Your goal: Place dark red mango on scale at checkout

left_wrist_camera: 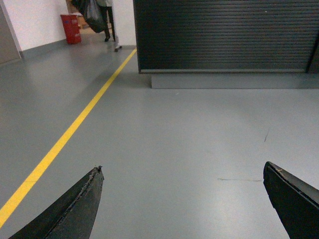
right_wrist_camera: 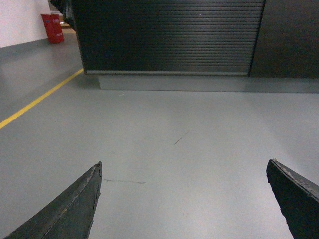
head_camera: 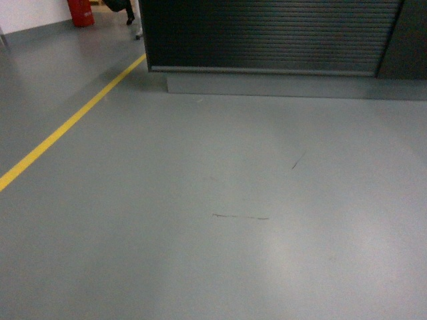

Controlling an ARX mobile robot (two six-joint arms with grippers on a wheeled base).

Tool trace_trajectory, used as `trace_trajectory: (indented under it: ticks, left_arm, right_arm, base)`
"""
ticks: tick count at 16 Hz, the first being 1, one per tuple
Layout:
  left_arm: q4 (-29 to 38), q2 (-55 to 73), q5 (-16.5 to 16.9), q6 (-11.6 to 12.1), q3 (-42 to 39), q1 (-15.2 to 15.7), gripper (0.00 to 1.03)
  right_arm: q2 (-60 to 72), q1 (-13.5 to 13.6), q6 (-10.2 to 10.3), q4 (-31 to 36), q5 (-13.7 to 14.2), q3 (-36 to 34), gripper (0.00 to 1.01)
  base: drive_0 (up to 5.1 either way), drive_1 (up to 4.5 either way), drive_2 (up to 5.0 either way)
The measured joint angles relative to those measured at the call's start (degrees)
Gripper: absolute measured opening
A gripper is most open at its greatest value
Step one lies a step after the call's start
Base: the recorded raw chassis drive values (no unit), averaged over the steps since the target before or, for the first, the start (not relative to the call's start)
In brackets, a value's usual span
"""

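The left gripper (left_wrist_camera: 182,199) and right gripper (right_wrist_camera: 184,199) both hang spread wide and empty above the grey floor (head_camera: 200,220), facing the far checkout (head_camera: 273,33) with its ribbed front, a yellow line (head_camera: 67,123) running left of it, no mango or scale showing.

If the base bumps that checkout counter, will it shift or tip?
Probably neither: the checkout counter looks wide and sits on a grey plinth flush with the floor. Its ribbed front may be thin slats, so it could dent or scuff.
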Motion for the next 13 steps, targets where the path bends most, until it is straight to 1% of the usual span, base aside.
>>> trace_trajectory:
  ticks: [13]
  left_arm:
    - [0.0, 0.0, 0.0, 0.0, 0.0, 0.0, 0.98]
  right_arm:
    - [0.0, 0.0, 0.0, 0.0, 0.0, 0.0, 0.98]
  base:
    - [0.0, 3.72, -3.8]
